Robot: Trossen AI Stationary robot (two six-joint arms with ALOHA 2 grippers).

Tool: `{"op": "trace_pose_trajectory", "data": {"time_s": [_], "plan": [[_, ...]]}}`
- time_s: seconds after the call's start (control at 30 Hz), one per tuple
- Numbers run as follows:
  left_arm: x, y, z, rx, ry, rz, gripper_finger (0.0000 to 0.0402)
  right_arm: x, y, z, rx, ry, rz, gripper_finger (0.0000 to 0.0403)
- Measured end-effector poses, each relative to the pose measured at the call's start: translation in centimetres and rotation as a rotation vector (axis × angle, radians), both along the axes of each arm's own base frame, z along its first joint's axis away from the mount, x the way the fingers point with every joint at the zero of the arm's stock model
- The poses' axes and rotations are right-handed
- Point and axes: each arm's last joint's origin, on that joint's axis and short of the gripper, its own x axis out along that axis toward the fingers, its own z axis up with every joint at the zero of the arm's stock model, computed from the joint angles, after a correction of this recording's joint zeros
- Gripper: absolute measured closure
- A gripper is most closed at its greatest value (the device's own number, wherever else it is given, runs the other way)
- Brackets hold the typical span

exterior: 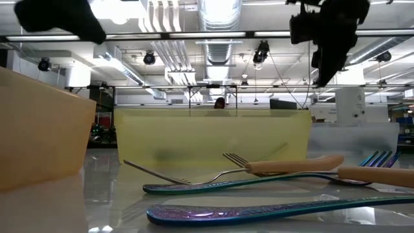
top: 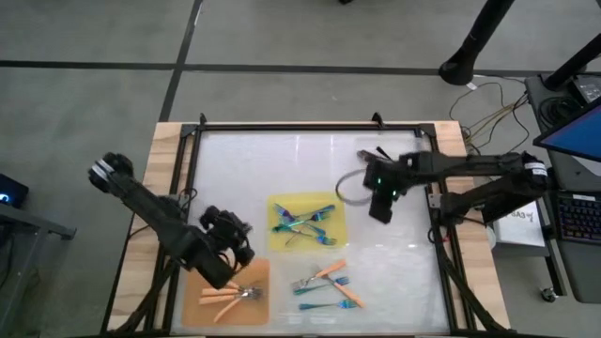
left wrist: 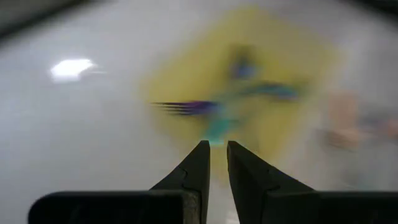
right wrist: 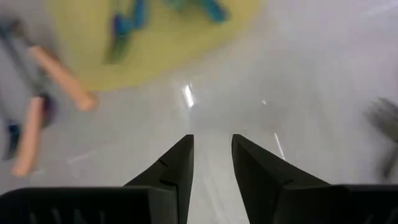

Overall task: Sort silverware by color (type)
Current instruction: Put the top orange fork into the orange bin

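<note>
Fingers of the left gripper (top: 239, 246) stand slightly apart, the right gripper's (top: 380, 208) too, both empty; forks (top: 324, 282) look light, stiff, slippery: pinch mid-handle.

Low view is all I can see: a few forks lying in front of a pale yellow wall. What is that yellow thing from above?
Observer: It is a yellow bin, with only blue-teal forks lying crossed in it.
Operator: And the orange slab on my left?
Observer: That is an orange bin, holding orange-handled forks.
Operator: Where are the robot's hands?
Observer: The left gripper hangs near where the two bins meet. The right gripper, open and empty, hangs over bare table on the yellow bin's other side.
</note>
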Motion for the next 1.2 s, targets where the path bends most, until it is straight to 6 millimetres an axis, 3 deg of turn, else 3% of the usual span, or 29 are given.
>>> {"op": "trace_pose_trajectory", "data": {"time_s": [0.1,0.2,0.3,0.4,0.6,0.8,1.03,1.2], "plan": [[0.7,-0.7,-0.6,-0.111,-0.182,-0.320,0.0364,0.8,2.9,-0.2,0.030,-0.028,0.054,0.0303],[1.3,-1.7,-0.4,-0.121,-0.498,-0.687,0.0364,1.4,5.8,-0.6,0.061,-0.043,0.111,0.0303],[1.0,-1.8,-0.3,-0.057,-0.783,-0.819,0.0364,1.7,8.6,-1.0,0.077,-0.060,0.171,0.0303],[0.8,-1.3,-0.9,-0.041,-0.870,-0.760,0.0364,2.0,11.0,-1.7,0.073,-0.078,0.241,0.0303],[1.5,-1.2,-2.4,0.023,-0.796,-0.500,0.0364,2.8,14.2,-3.7,0.038,-0.081,0.363,0.0303],[3.3,-2.2,-1.7,0.079,-0.788,-0.324,0.0364,4.9,15.3,-6.0,-0.022,-0.118,0.378,0.0303],[4.9,-4.2,-0.5,0.087,-0.766,-0.344,0.0364,7.1,15.8,-8.3,-0.067,-0.169,0.433,0.0303],[5.3,-5.6,0.5,0.095,-0.747,-0.375,0.0364,9.1,16.7,-9.0,-0.098,-0.173,0.494,0.0303]]}}
